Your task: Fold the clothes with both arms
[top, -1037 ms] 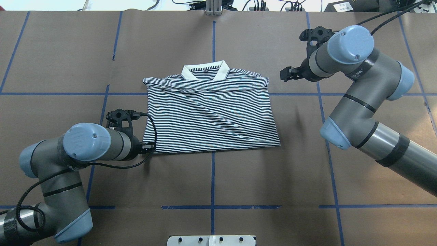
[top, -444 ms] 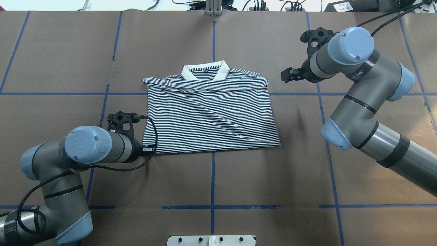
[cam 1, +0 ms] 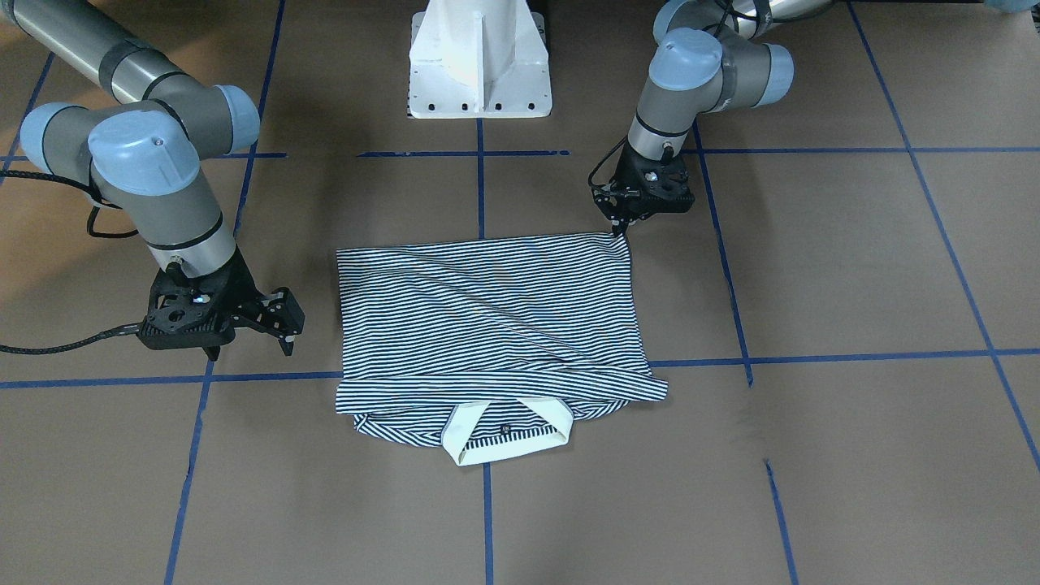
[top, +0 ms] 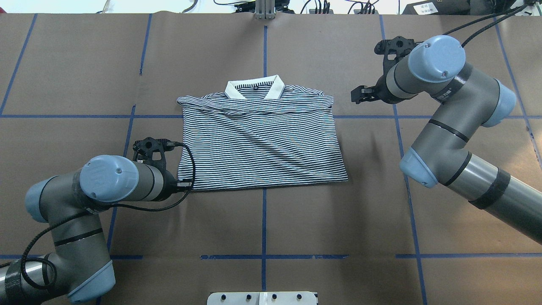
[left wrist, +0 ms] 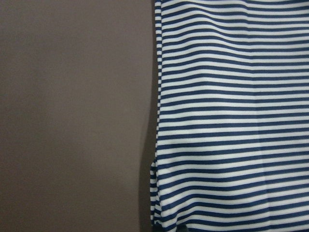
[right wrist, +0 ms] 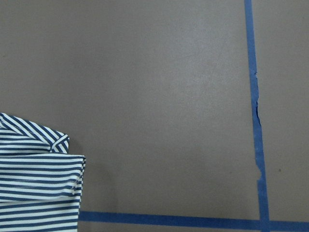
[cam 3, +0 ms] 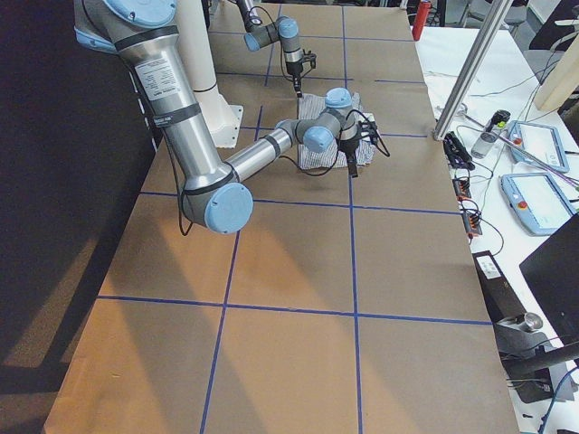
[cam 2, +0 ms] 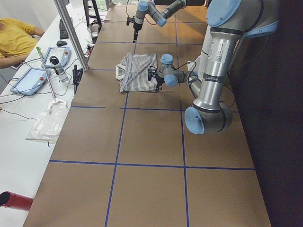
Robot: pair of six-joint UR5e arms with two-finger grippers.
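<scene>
The striped polo shirt (top: 260,144) lies flat at the table's middle, sleeves folded in, cream collar (top: 254,88) on the far side from the robot. My left gripper (top: 185,184) sits low at the hem's near left corner, its fingers pinched shut on that corner (cam 1: 621,229). The left wrist view shows only the shirt's side edge (left wrist: 157,121) on brown paper. My right gripper (top: 358,95) hovers open a short way right of the shirt's shoulder, apart from the cloth (cam 1: 286,323). That shoulder (right wrist: 38,183) appears at the lower left of the right wrist view.
Brown paper with blue tape lines (top: 263,254) covers the table. The white pedestal base (cam 1: 479,65) stands at the robot's edge. Beyond the far edge are a metal post (cam 2: 71,33), tablets (cam 2: 31,80), a side bench and a seated person (cam 2: 14,38).
The right gripper has drifted slightly right, away from the shirt. The left gripper has closed at the hem corner. The shirt has not moved.
</scene>
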